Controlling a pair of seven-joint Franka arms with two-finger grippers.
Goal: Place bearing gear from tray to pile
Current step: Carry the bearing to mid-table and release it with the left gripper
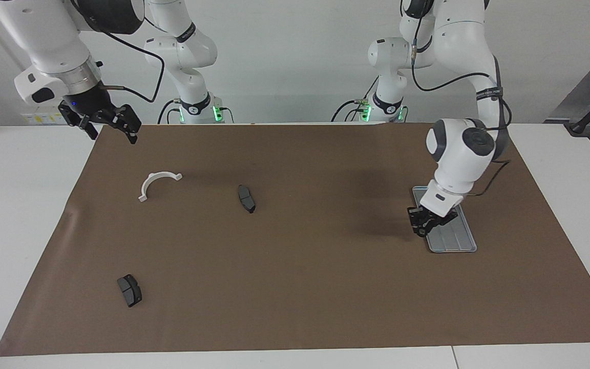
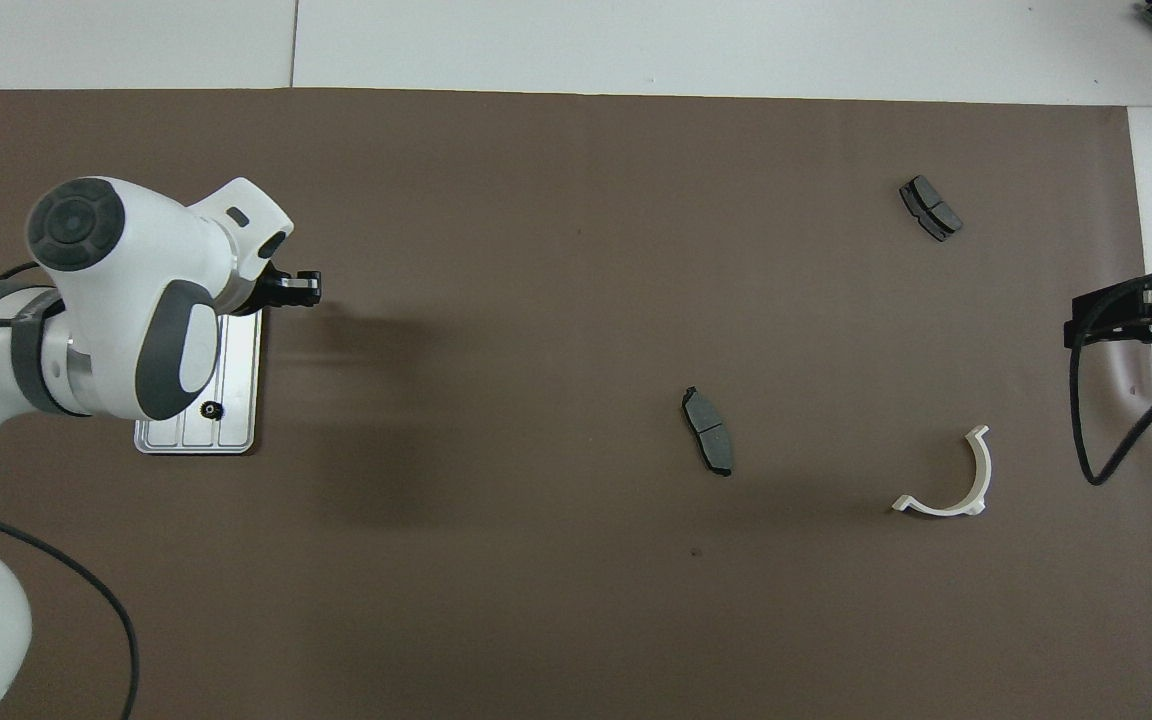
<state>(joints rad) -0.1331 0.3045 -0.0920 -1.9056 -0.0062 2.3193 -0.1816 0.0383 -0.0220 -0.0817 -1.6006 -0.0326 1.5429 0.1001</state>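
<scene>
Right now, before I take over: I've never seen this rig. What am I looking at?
Two white robot arms stand at a table with a brown mat. One picture faces them from across the table; the other looks down from above their end. The left tool hangs over the metal tray's edge; whether it carries anything I cannot tell. One small gear shows in the tray. The right tool waits open above the mat's edge. A white half-ring bracket and two dark brake pads lie scattered toward the right arm's end.

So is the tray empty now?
No. One gear lies in the tray, at its end nearer the robots. The left arm covers the rest.
</scene>
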